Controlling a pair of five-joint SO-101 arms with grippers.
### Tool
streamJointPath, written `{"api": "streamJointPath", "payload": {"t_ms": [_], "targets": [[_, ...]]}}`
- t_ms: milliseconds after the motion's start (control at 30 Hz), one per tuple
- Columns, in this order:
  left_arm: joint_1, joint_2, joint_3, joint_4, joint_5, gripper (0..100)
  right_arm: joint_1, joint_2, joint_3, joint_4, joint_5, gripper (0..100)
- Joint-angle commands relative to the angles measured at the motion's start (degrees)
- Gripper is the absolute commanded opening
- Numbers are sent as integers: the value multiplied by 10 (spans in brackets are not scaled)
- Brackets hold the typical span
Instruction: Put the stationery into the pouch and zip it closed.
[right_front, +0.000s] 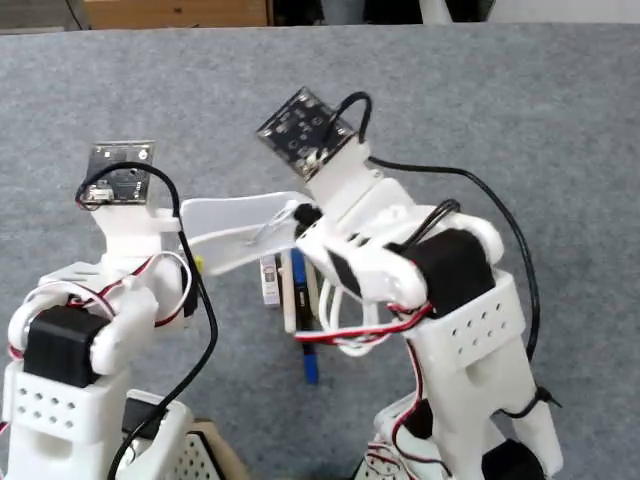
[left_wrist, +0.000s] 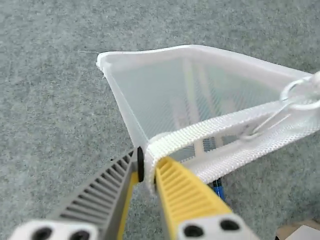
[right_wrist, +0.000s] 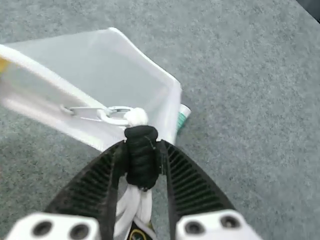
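Left gripper (left_wrist: 145, 172) is clenched on the pouch (left_wrist: 165, 85) edge. Right gripper (right_wrist: 142, 156) is clenched on the zip pull (right_wrist: 141, 147). Zipping appears unfinished, and the pens (right_front: 305, 300) are possibly still outside.

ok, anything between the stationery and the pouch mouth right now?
Nothing separate. The pouch itself hangs over the stationery on the table, its mesh wall between them. Left gripper clamps the pouch's webbing edge, right gripper its black zip pull, so neither is free to pick.

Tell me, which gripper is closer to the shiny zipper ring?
Right. The right gripper pinches the black tab beside the ring; the left gripper clamps the pouch at its far end.
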Motion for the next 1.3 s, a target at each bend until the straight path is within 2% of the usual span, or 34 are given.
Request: {"api": "streamJointPath", "payload": {"t_ms": [0,500,733,1067,1133,1267], "targets": [[-9,-1,-30,5,-2,28,47,-8,-18,-7,-6,11],[-9,-1,-28,5,-2,28,62,-8,-17,13,-6,11],[-9,-2,-28,5,-2,28,113,-8,-17,13,-6,11],[-9,-2,-27,4,-2,28,113,-8,-20,23,-6,19],[-9,-2,-26,-4,-2,28,93,-8,-22,40,-4,77],[-5,-1,-26,-15,-2,28,25,-8,-22,79,-2,302]]}}
